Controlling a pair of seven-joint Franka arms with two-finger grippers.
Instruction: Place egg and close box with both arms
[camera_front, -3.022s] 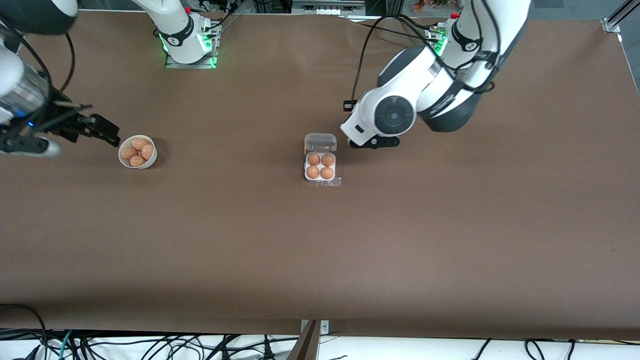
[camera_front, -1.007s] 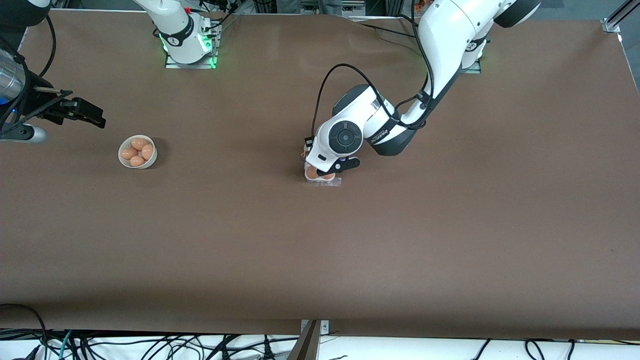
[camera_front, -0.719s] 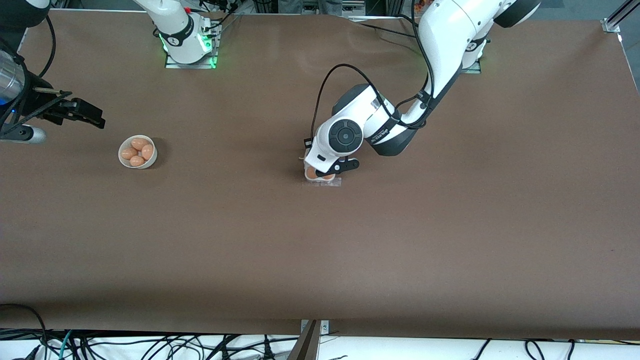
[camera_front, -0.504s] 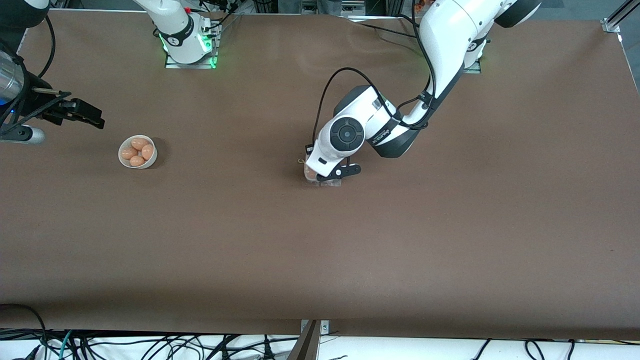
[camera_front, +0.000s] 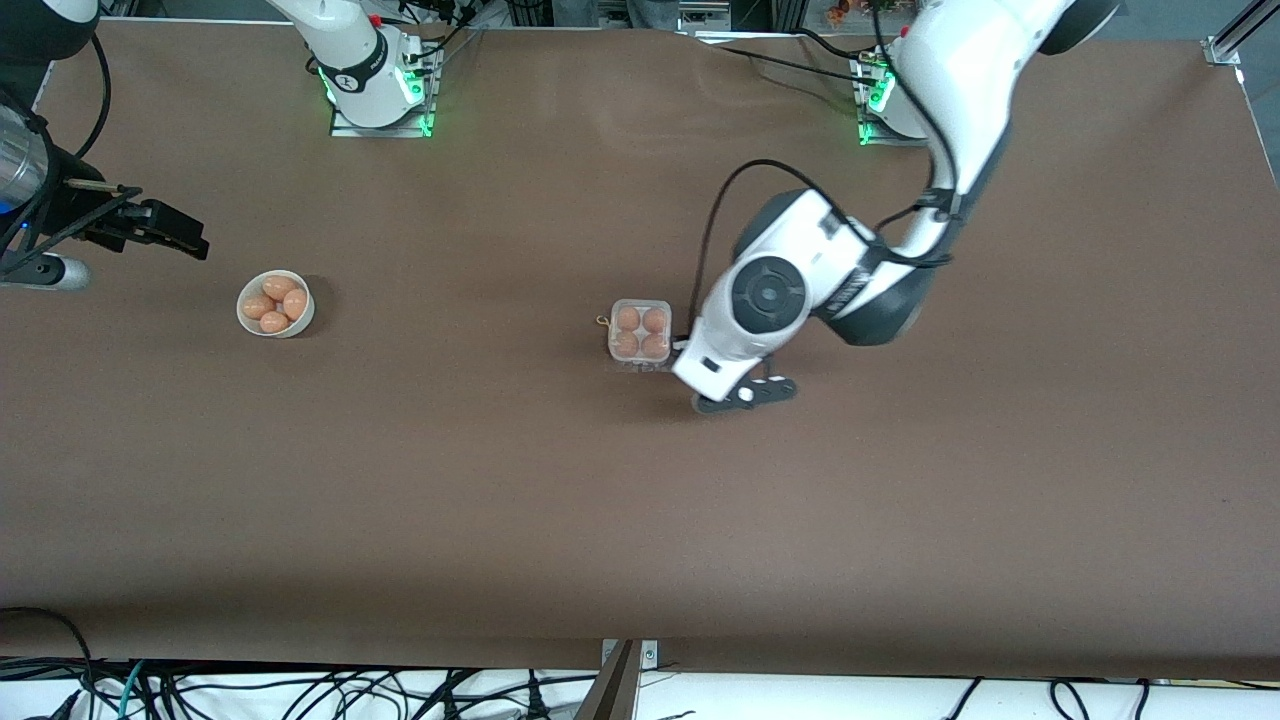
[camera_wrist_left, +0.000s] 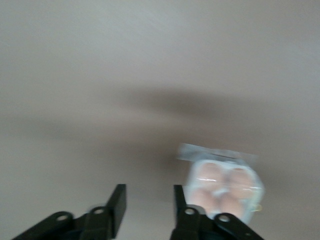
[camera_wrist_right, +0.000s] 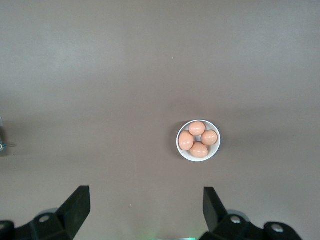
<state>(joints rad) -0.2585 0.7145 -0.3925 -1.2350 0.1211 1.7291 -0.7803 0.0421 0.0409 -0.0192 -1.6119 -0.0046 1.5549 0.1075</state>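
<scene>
The small square egg carton (camera_front: 640, 333), a white tray under a clear plastic lid lying down over it, sits near the middle of the brown matte table (camera_front: 500, 500). Four smooth orange-brown eggs (camera_front: 627, 318) show through the lid, one in each cell, and a clear plastic flap juts from the carton's edge nearer the front camera.

My left gripper (camera_wrist_left: 149, 207) hangs over bare table just beside the carton, toward the left arm's end and a little nearer the front camera. Its two black fingers (camera_wrist_left: 118, 205) stand a small gap apart and hold nothing.

Well away from the carton, toward the right arm's end, a round white bowl (camera_front: 275, 304) holds four more orange-brown eggs (camera_wrist_right: 197, 128) heaped together. My right gripper (camera_wrist_right: 145, 210) waits in the air near the table's edge, still farther from the carton than the bowl, its fingers spread wide and empty.

Black cables trail along the table edge nearest the front camera.
</scene>
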